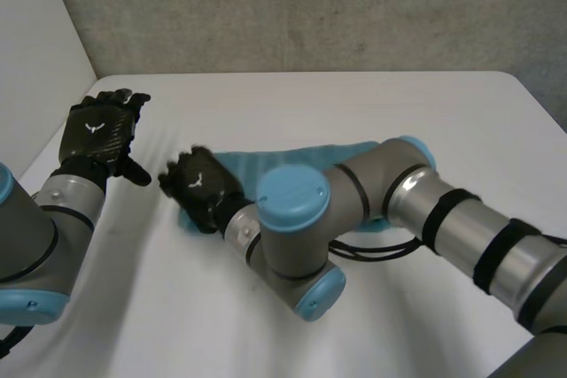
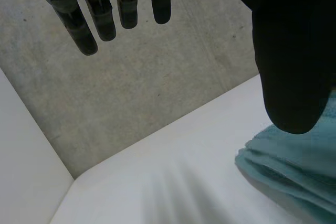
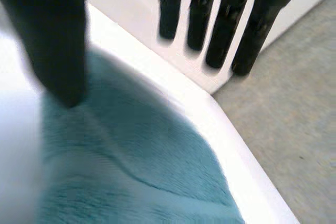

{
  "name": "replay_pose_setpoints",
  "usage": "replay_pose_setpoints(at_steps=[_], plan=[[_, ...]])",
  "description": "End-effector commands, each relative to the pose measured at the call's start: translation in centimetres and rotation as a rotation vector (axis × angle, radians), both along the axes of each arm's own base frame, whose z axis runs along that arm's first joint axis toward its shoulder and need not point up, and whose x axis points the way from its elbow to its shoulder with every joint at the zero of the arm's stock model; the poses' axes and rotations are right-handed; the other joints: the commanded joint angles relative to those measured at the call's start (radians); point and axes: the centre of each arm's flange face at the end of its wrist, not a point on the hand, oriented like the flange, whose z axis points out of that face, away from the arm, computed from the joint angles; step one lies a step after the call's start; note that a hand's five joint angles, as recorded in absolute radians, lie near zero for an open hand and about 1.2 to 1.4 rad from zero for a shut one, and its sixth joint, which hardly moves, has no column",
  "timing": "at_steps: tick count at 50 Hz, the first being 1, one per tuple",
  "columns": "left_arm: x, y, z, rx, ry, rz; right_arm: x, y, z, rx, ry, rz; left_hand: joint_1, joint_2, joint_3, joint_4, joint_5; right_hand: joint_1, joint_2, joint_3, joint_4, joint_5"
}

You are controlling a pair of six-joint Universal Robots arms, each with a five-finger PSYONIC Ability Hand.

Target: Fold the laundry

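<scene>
Now folded teal towel (image 1: 266, 165) on table (image 1: 354, 104); right hand (image 1: 199, 188) at its end, left hand (image 1: 97, 130) beside, both fingers straight, apart.

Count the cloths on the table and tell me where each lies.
1. A teal towel lies in the middle of the white table, beneath the right hand; the right arm covers part of it and may hide more.

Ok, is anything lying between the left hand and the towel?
In the head view, bare white table lies between the left hand and the teal towel; the right hand sits over the towel's nearest end.
</scene>
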Motion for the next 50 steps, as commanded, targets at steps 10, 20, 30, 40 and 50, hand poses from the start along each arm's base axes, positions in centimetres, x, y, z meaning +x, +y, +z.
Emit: replay_pose_setpoints(at_steps=[10, 20, 30, 40, 50], plan=[[-3.7, 0.3, 1.6, -0.040, 0.009, -0.130, -14.3, -8.7, 8.1, 0.246, -0.146, -0.510, 0.022, 0.022, 0.011, 0.019, 0.005, -0.125, -0.226, -0.258, -0.261, -0.263], [-6.9, -0.9, -1.0, 0.165, -0.049, -0.191, -21.1, -9.8, 3.4, 0.483, -0.069, -0.609, 0.025, 0.025, 0.014, 0.022, 0.008, 0.034, -0.067, -0.098, -0.101, -0.103], [-6.9, -1.5, -2.1, 0.221, -0.068, -0.170, -22.5, -10.4, 0.7, 0.477, -0.108, -0.623, 0.022, 0.022, 0.011, 0.019, 0.005, 0.411, 0.310, 0.278, 0.275, 0.273], [-6.5, -1.2, -2.2, 0.210, -0.067, -0.137, -24.6, -12.3, -2.6, 0.485, -0.090, -0.693, 0.022, 0.022, 0.011, 0.019, 0.005, 1.097, 0.995, 0.964, 0.961, 0.959], [-6.2, -0.7, -1.1, 0.161, -0.054, -0.136, -28.6, -14.1, 0.7, 0.403, -0.030, -0.795, 0.019, 0.019, 0.008, 0.016, 0.002, 1.097, 0.995, 0.964, 0.961, 0.959]])
